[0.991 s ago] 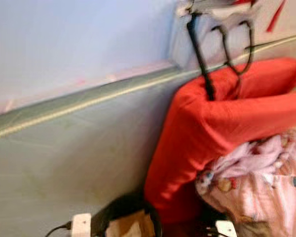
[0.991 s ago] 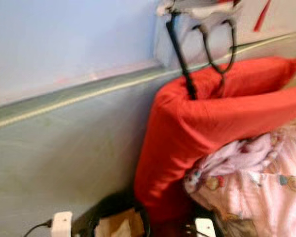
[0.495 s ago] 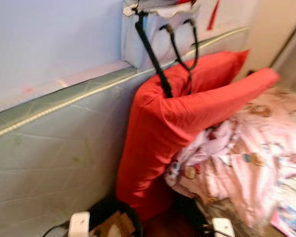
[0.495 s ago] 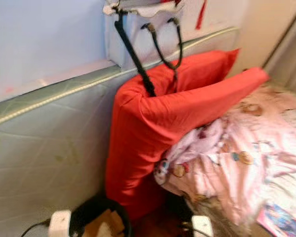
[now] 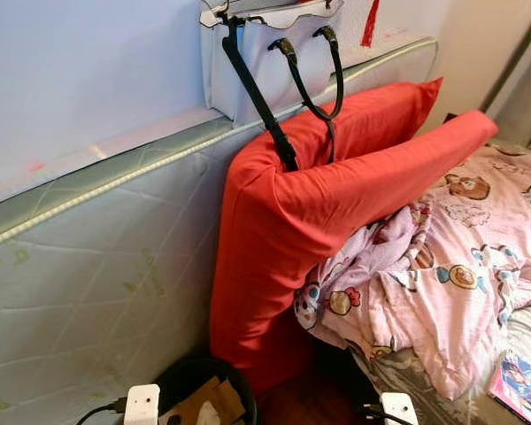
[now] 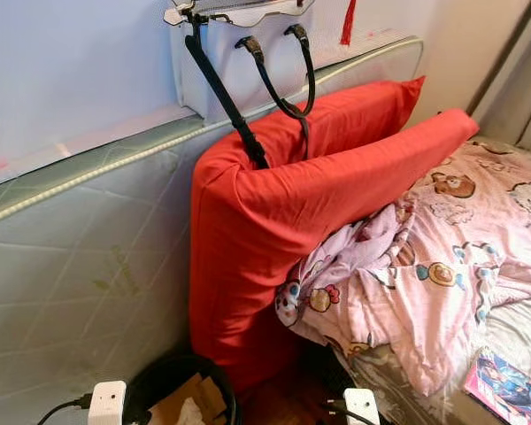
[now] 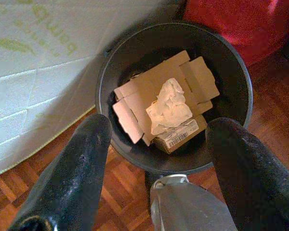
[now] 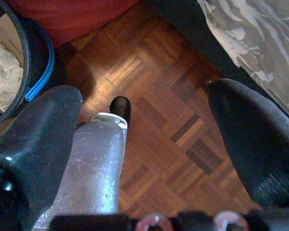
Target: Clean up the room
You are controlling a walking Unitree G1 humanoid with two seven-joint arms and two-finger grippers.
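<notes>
The left gripper (image 7: 156,144) hangs wide apart and empty over the bin (image 7: 231,62) (cardboard (image 7: 159,84) and tissue (image 7: 168,106) already inside). The right gripper (image 8: 144,134), equally spread and empty, hangs over floor (image 8: 173,120). Probably between pickups; next comes finding more litter near the bed (image 5: 478,266).

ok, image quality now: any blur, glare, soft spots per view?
Both eye views: sharp, evenly lit red pillow. Left wrist view: black bin crisp, left pincer fingers soft in the foreground. Right wrist view: a glossy patch of glare on the wood floor.
</notes>
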